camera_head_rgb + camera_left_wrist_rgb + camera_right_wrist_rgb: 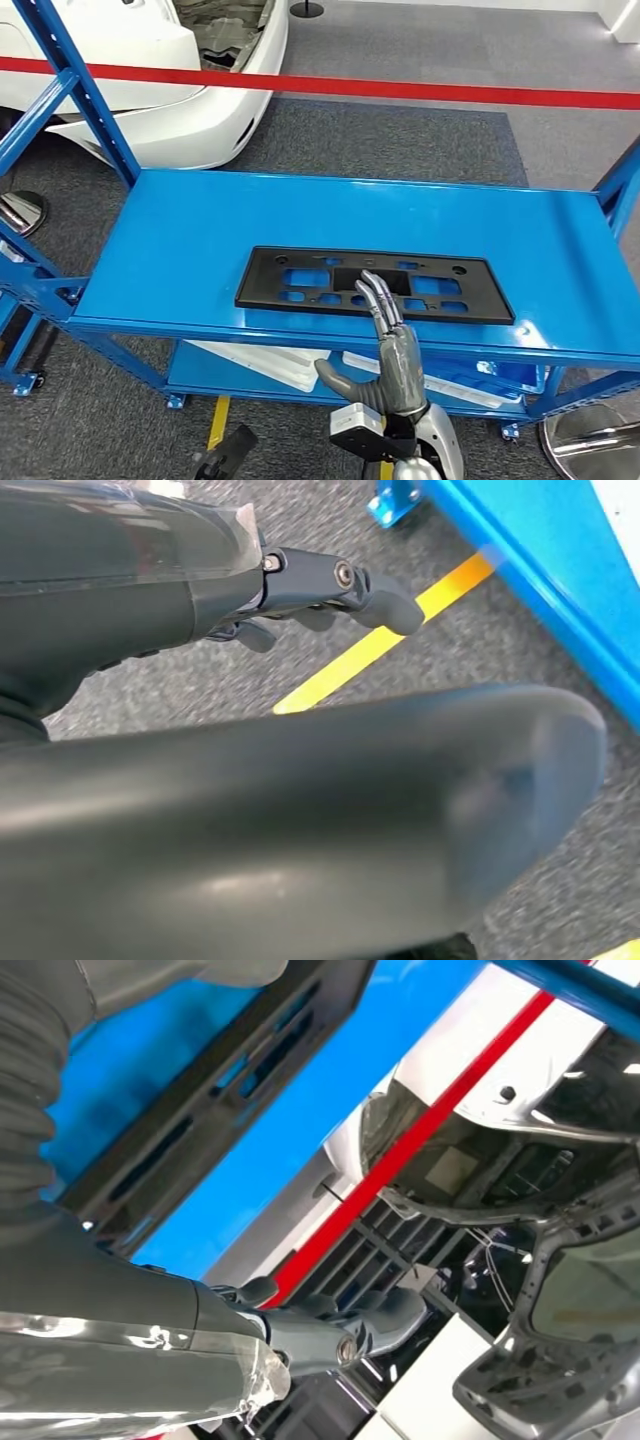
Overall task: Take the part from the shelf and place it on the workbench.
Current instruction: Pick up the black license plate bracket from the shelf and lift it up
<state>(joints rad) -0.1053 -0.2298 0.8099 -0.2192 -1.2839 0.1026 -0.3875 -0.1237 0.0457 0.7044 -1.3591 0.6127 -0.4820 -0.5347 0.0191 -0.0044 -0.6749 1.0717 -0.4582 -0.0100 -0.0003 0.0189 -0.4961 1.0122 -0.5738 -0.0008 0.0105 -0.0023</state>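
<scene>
So the flat black plastic panel with all the rectangular cutouts (375, 284) is lying flat on the top deck of the blue metal shelf (189, 230), toward the front edge and roughly centred along its length. The right hand (392, 345) is reaching up from below the front edge, fingers (377, 296) stretched out straight and lying over the near edge of the panel around its middle, thumb stuck out to the side under the shelf lip. It's spread flat and not gripping anything; can't tell whether the fingertips actually touch the panel or just hover over it.

In the right wrist view the same panel (226, 1090) runs diagonally across the blue surface, with the hand's dark fingers (377, 1320) extended past it.

The left hand (332, 590) hangs down by the grey carpet, over a yellow floor stripe (377, 645). Its fingers look loosely extended with nothing in them.

Lower shelf level has some white parts (260, 362) on it. Behind the shelf there's a red barrier tape (377, 88) and a white car body (173, 70).
</scene>
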